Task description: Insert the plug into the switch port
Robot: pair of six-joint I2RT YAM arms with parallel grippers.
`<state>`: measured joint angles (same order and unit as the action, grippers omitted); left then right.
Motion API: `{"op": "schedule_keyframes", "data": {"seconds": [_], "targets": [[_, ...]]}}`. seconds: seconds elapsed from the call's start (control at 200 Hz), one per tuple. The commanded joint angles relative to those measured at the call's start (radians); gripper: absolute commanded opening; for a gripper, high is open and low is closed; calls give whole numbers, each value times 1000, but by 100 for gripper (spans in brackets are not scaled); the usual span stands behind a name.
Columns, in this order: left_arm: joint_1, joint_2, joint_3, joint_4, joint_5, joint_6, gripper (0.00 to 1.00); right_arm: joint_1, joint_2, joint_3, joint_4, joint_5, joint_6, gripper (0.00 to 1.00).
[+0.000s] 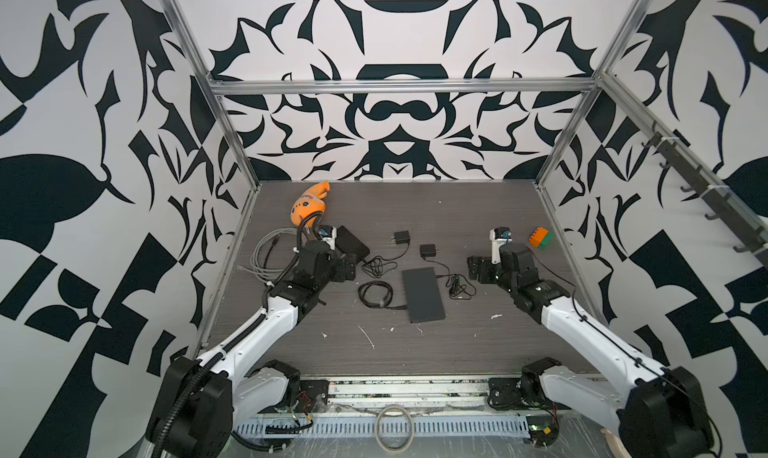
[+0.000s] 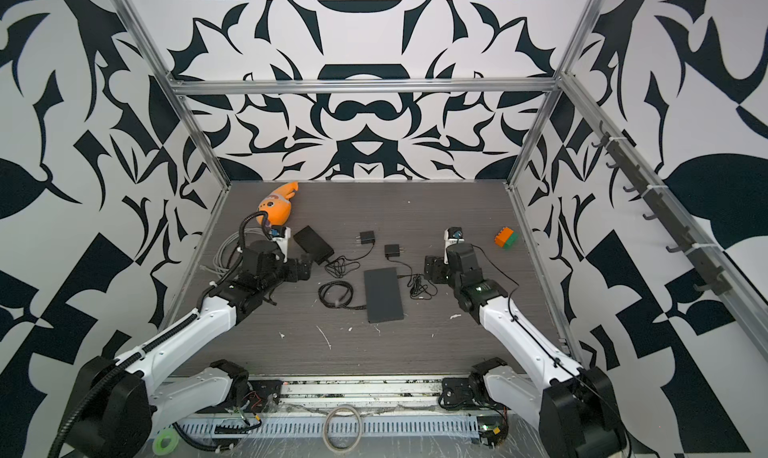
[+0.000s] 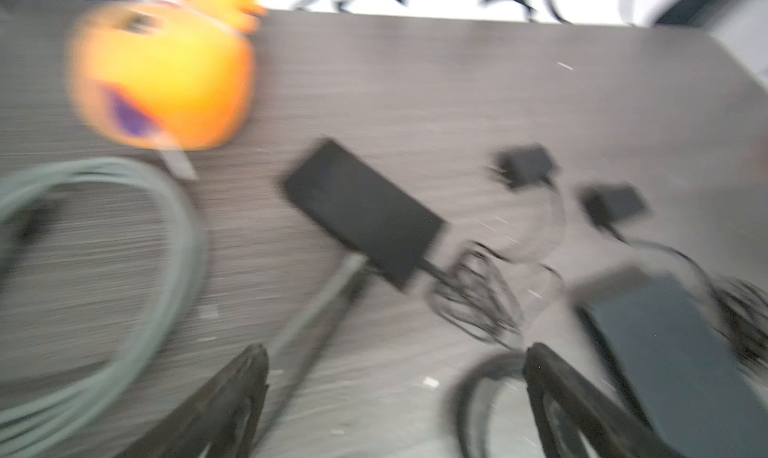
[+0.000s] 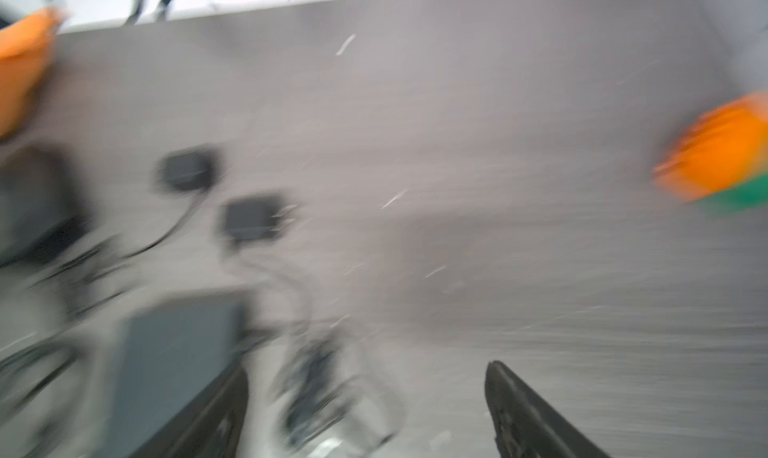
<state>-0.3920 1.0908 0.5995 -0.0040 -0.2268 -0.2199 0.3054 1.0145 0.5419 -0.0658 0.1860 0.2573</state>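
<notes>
The plug point(image 1: 439, 276), at the right edge of the switch point(image 1: 423, 295) in mid-frame of a top view, is judged light and rigid on a limp cord; its body should be pinched, not the cord. Whether it is seated cannot be told. The left end effector point(image 3: 395, 352) and right end effector point(image 4: 365, 373) are seen released and empty.

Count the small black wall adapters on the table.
2. One wall adapter lies mid-table; a second adapter sits right of it, just behind the flat dark box. None seems hidden.
</notes>
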Motion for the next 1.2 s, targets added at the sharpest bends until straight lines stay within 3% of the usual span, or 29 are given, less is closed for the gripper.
{"op": "schedule_keyframes", "data": {"seconds": [0.0,0.165,0.305,0.545,0.63,0.72,0.77,0.81,0.87,0.945,0.985,1.025,1.11,1.195], "targets": [[68,-26,9,10,-145,97,100,-45,0,-60,244,300,-153,93],[215,23,-47,86,-219,143,99,-164,169,-157,493,202,-184,93],[346,47,-156,236,-50,128,100,-182,307,-154,621,162,-184,93],[387,175,-233,607,67,139,99,-244,492,-164,906,57,-198,92],[392,285,-206,692,109,168,99,-244,500,-171,911,-17,-226,90],[393,392,-179,761,152,220,99,-247,547,-224,1074,-38,-223,91],[410,418,-180,790,114,183,99,-248,532,-217,1018,-25,-213,91],[445,432,-195,801,152,146,100,-249,531,-206,997,-24,-217,91],[461,489,-239,988,148,140,100,-249,540,-212,1027,-23,-218,91],[462,440,-192,808,158,130,99,-249,536,-211,1015,-18,-214,91],[461,462,-216,887,153,134,99,-248,533,-209,1008,-17,-213,100],[462,476,-232,953,143,136,99,-250,530,-210,1008,-17,-211,100],[462,442,-206,840,157,131,99,-249,530,-211,1009,-17,-212,100],[461,464,-220,908,153,136,99,-249,529,-211,1009,-16,-211,100]]}}
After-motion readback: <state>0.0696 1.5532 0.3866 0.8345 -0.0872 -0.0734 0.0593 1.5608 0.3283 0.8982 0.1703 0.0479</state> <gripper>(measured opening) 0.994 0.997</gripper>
